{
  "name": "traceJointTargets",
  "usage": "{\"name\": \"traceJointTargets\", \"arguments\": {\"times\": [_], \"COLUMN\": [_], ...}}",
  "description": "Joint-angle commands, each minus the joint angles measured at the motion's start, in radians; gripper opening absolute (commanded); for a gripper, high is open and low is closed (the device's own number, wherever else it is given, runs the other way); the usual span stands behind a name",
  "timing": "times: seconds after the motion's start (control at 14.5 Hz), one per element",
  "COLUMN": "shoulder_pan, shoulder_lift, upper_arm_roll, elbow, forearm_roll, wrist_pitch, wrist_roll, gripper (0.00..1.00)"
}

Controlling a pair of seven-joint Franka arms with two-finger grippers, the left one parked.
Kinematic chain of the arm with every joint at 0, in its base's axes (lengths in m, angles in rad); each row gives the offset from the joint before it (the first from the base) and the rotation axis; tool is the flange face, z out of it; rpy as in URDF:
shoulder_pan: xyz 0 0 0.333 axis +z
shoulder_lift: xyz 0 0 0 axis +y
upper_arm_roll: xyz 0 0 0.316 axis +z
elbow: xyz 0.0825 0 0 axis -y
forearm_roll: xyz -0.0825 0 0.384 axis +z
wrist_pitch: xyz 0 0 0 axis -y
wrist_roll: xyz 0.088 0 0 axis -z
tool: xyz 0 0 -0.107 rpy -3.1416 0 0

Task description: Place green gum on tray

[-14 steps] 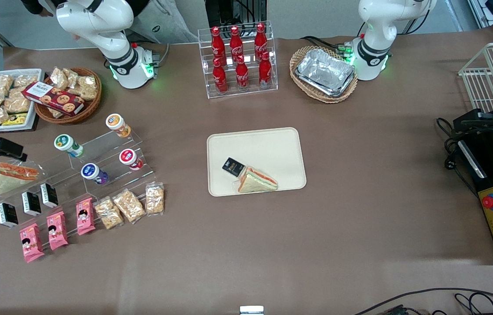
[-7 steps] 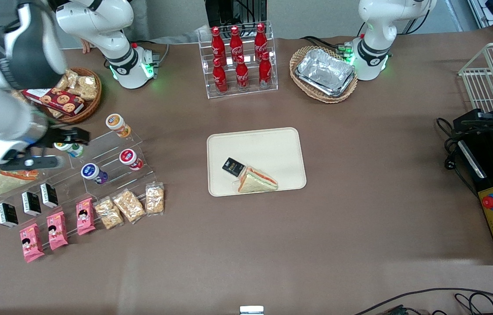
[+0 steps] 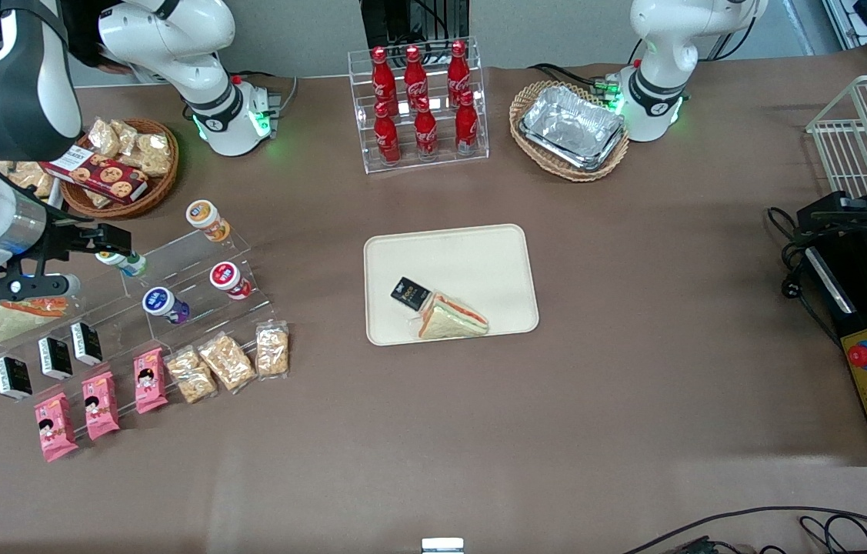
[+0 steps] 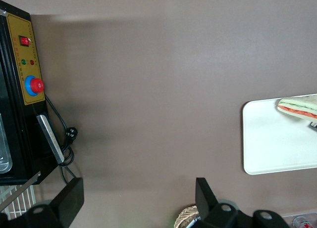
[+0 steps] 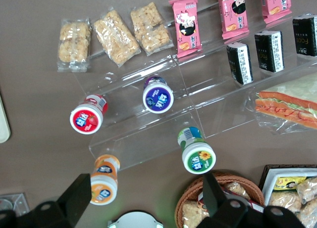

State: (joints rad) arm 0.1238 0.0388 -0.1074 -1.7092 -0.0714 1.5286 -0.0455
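Observation:
The green gum (image 3: 130,264) stands on the top step of a clear acrylic riser, its lid partly covered by my gripper (image 3: 98,240) hovering above it. In the right wrist view the green gum (image 5: 198,155) shows its white lid with green ring beside one finger; my gripper (image 5: 146,198) is open and empty, high above the riser. The cream tray (image 3: 479,258) lies mid-table, toward the parked arm from the riser, and holds a sandwich (image 3: 452,317) and a small black packet (image 3: 410,292). The tray also shows in the left wrist view (image 4: 277,144).
On the riser stand an orange-lidded bottle (image 3: 207,218), a red-lidded one (image 3: 228,278) and a purple one (image 3: 165,304). Nearer the camera lie black packets, pink packets and cracker bags. A wicker snack basket (image 3: 121,165), a cola rack (image 3: 421,100) and foil trays (image 3: 571,127) stand farther away.
My right arm has swung in from the table's end over the riser. In the last half second it drew slightly back toward its own end; the gripper now covers the green gum's lid.

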Motion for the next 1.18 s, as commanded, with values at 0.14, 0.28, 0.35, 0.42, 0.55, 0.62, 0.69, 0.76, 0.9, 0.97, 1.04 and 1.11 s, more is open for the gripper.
{"name": "traceJointTargets", "arguments": {"times": [0.14, 0.28, 0.35, 0.42, 0.55, 0.62, 0.69, 0.76, 0.9, 0.97, 1.04, 1.11], "shoulder_pan": [0.002, 0.004, 0.004, 0.005, 0.013, 0.016, 0.016, 0.016, 0.016, 0.014, 0.014, 0.014], "shoulder_lift": [-0.02, -0.02, -0.019, -0.019, -0.023, -0.027, -0.028, -0.034, -0.037, -0.036, -0.036, -0.034], "upper_arm_roll": [-0.126, -0.127, -0.127, -0.127, -0.121, -0.106, -0.077, -0.051, -0.031, -0.031, -0.031, -0.031], "elbow": [-0.032, -0.032, -0.032, -0.033, -0.033, -0.032, -0.032, -0.032, -0.032, -0.032, -0.032, -0.032], "forearm_roll": [0.058, 0.056, 0.056, 0.056, 0.056, 0.056, 0.053, 0.045, 0.042, 0.044, 0.042, 0.042], "wrist_pitch": [0.001, 0.002, 0.002, 0.002, -0.002, -0.007, -0.01, -0.013, -0.024, -0.022, -0.022, -0.021], "wrist_roll": [-0.174, -0.174, -0.174, -0.172, -0.159, -0.143, -0.104, -0.053, -0.016, -0.016, -0.016, -0.017], "gripper": [1.0, 1.0, 1.0, 1.0, 1.0, 1.0, 1.0, 1.0, 1.0, 1.0, 1.0, 1.0]}}
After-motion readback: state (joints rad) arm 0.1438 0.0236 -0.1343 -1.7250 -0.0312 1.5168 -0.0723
